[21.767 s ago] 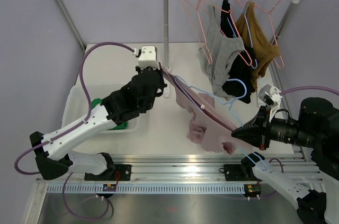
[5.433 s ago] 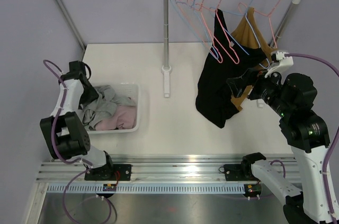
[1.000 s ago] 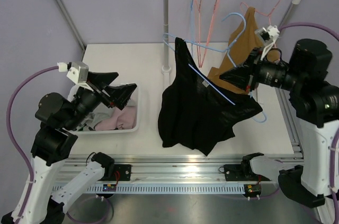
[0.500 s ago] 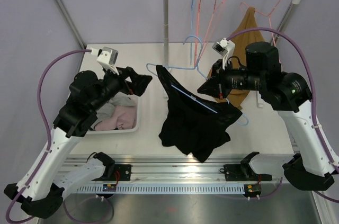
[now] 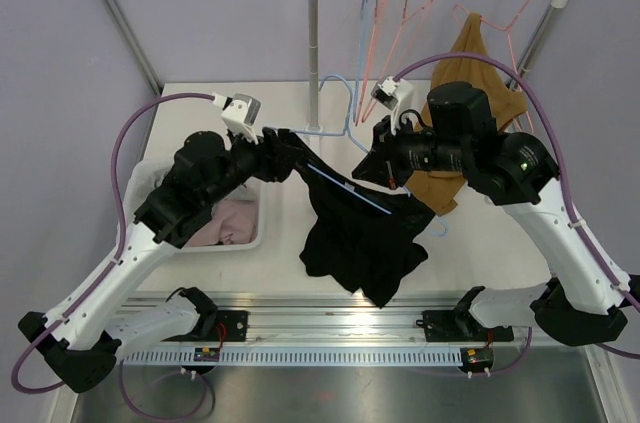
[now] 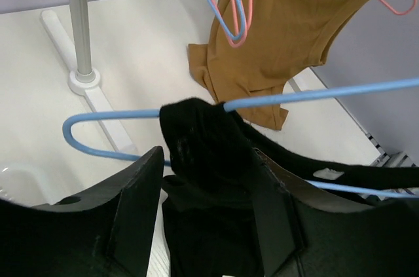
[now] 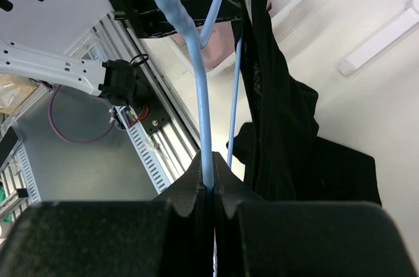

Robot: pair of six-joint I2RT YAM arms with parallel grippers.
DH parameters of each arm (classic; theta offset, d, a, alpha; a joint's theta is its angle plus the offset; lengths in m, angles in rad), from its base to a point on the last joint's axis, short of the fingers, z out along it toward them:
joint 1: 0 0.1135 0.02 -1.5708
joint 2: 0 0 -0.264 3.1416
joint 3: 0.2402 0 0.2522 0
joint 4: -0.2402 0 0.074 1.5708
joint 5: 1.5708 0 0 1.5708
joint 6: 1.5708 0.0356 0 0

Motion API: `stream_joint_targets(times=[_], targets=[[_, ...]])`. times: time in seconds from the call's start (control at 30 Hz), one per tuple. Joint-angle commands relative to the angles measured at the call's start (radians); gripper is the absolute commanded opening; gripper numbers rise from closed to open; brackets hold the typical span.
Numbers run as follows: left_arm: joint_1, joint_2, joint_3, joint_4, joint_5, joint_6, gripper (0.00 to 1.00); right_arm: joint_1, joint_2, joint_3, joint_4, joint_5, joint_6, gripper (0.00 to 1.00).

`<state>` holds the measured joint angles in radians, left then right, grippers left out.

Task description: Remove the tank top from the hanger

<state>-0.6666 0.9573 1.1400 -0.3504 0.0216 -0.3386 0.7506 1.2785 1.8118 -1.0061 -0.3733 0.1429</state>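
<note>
A black tank top (image 5: 360,233) hangs on a light blue hanger (image 5: 345,188) held tilted above the table's middle. My right gripper (image 5: 375,168) is shut on the hanger's blue wire (image 7: 196,61), which is pinched between its fingers, and the black cloth (image 7: 275,126) drapes just to the right. My left gripper (image 5: 285,148) is at the hanger's left shoulder. In the left wrist view its jaws (image 6: 208,159) stand half apart around the bunched black shoulder strap (image 6: 203,133), which sits over the blue wire (image 6: 314,97). No firm pinch shows.
A white rack pole (image 5: 315,43) stands at the back centre, its rail carrying empty pink and blue hangers (image 5: 385,23) and a brown top (image 5: 470,63) on a pink hanger. A white basket (image 5: 250,238) with clothes sits at the left, under my left arm.
My left arm has swung right to the hanger's shoulder and its jaws have narrowed around the strap. My right arm has carried the hanger and tank top leftward.
</note>
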Motion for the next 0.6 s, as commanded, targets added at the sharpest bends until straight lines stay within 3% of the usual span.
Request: stream_joint_targets(times=[0.0, 0.03, 0.13, 0.17, 0.23, 0.5, 0.57], targets=[[-0.010, 0.018, 0.003, 0.071, -0.072, 0.004, 0.56, 0.038, 0.004, 0.034, 0.081, 0.030, 0.017, 0.00], [-0.010, 0.021, 0.003, 0.071, -0.077, 0.003, 0.55, 0.044, 0.005, 0.032, 0.083, 0.033, 0.015, 0.00], [-0.011, 0.026, 0.004, 0.067, -0.097, 0.006, 0.34, 0.052, 0.008, 0.024, 0.080, 0.050, 0.009, 0.00], [-0.011, 0.024, 0.003, 0.062, -0.106, 0.004, 0.16, 0.050, 0.010, 0.021, 0.077, 0.057, 0.009, 0.00], [-0.013, 0.020, 0.004, 0.035, -0.150, -0.003, 0.00, 0.050, 0.007, 0.017, 0.070, 0.088, -0.002, 0.00], [-0.011, -0.031, 0.040, -0.198, -0.602, -0.135, 0.00, 0.050, -0.068, -0.066, -0.031, 0.103, -0.106, 0.00], [-0.005, -0.035, 0.053, -0.225, -0.644, -0.145, 0.00, 0.052, -0.105, -0.133, -0.029, 0.088, -0.123, 0.00]])
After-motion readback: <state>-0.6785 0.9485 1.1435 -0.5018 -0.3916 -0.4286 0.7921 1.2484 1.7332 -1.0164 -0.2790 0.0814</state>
